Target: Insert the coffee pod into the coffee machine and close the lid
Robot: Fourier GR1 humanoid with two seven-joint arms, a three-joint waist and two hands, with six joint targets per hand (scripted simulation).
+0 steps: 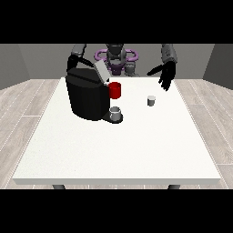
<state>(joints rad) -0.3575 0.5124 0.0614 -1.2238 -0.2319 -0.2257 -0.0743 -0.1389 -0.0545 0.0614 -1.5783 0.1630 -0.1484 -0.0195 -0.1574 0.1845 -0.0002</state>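
Observation:
A black coffee machine (pixel 86 98) stands on the white table (pixel 118 145) at the view's left, its grey lid (pixel 101 70) tilted up. A small grey coffee pod (pixel 151 100) sits upright on the table to the machine's right. The hand at the view's right (pixel 166 77) hangs above the table's far edge, fingers straight and pointing down, behind and to the right of the pod and apart from it. The other arm reaches down behind the machine, which hides part of its hand.
The machine's red pod holder juts from its right side. A grey cup (pixel 116 113) rests on the machine's drip tray at its front right. The table's near edge runs along the bottom of the view.

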